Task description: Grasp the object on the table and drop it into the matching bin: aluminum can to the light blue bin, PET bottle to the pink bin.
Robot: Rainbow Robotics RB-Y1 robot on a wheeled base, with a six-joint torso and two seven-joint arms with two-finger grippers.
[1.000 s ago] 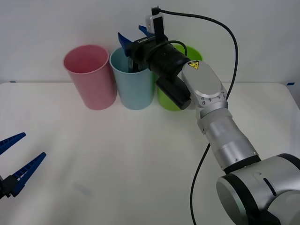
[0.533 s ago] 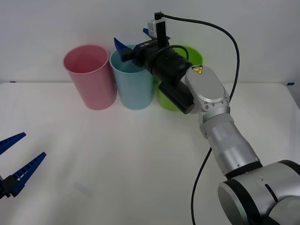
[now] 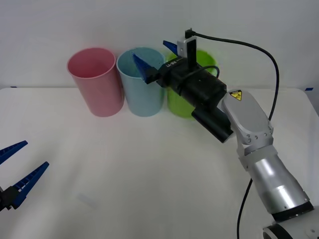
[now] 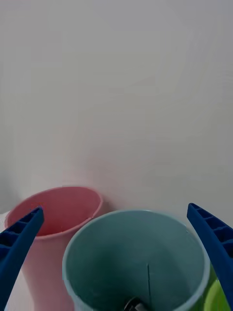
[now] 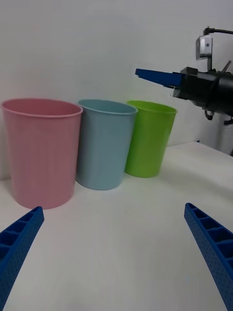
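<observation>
Jaws of the right gripper [image 3: 155, 57] stand wide apart and empty, just above the rim of the light blue bin [image 3: 143, 89]. Directly below them, a small bit of the aluminum can [image 4: 136, 305] shows at that bin's bottom. Either side of the jaws stand the pink bin [image 3: 94, 82] and a lime green cup [image 3: 192, 99]. Left gripper [image 3: 20, 172] hovers wide open over the tabletop [image 3: 149, 169], well apart.

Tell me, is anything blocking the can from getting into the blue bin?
Nothing visible does: the aluminum can already lies at the bottom of the light blue bin, and the open right gripper hangs above its rim.
</observation>
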